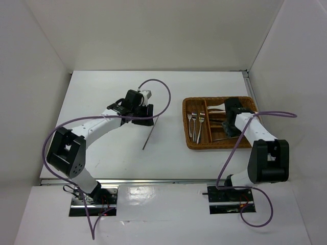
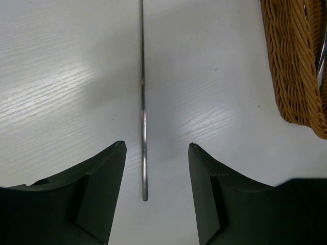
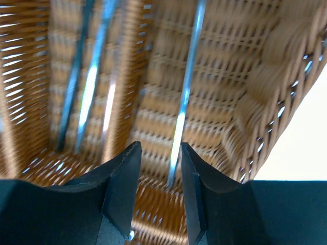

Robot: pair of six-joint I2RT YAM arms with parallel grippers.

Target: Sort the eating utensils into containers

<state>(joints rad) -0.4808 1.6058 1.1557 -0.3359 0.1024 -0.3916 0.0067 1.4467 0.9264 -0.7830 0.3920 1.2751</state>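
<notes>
- Black fingers (image 2: 102,194) of the left hand (image 2: 156,144) fill the bottom of the left wrist view. They are spread wide and hold nothing, one on each side of the near end of the stick, above the white desk (image 1: 102,92).
- On the other arm, the right hand (image 3: 160,145) is down inside the tray with only a narrow gap between its fingers. A blurred grey metal rod (image 3: 180,127) runs through that gap without being pinched.
- To the right of the stick, the rectangular brown woven wicker tray (image 1: 219,147) sits well apart from it. The left arm probably has to carry the stick there once the right arm is out of the way.
- Three small silver metal forks (image 1: 196,123) already lie in the tray's left compartment, so the stick likely belongs on the other side of the divider.
- One thin grey metal stick (image 2: 143,102) lies loose and flat on the desk, nearer the left finger than the right.
- For a clean pick-up:
  - Shift slightly so the stick is centred.
  - Bring the fingertips right down to the desk, because the stick is so thin.
  - Close slowly.
  - A grip this close to the end may let the long free part droop, so grasping further along the stick looks safer.
</notes>
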